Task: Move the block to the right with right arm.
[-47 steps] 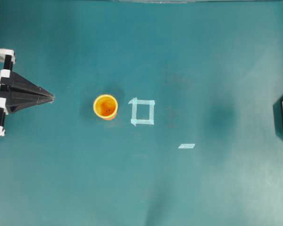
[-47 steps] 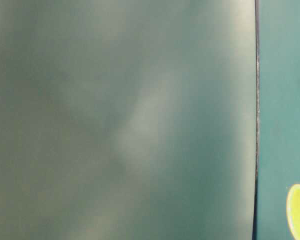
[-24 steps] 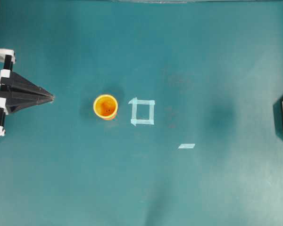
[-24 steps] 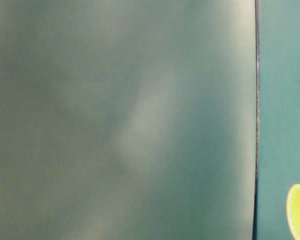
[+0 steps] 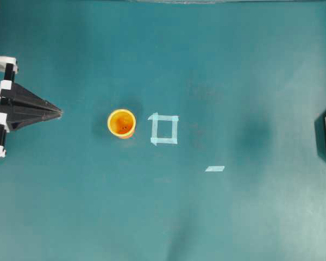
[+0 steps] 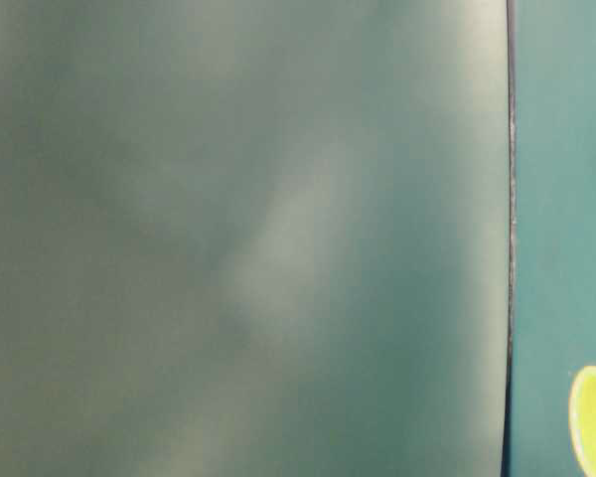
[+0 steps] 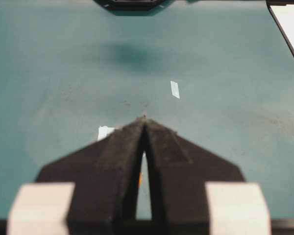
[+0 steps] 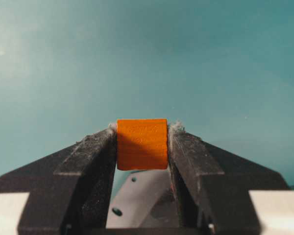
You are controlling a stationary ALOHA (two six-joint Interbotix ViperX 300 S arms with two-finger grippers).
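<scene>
The right claw (image 8: 142, 142) pinches the block (image 8: 142, 144) only at its fingertips; jolted, it could slip onto the desk (image 8: 147, 58).

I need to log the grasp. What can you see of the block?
The block is a small orange cube with fine ridged lines on its facing side, plastic by the look. It sits square and level between the right gripper's two black fingers, pinched on both sides near their tips. It shows only in the right wrist view.
</scene>
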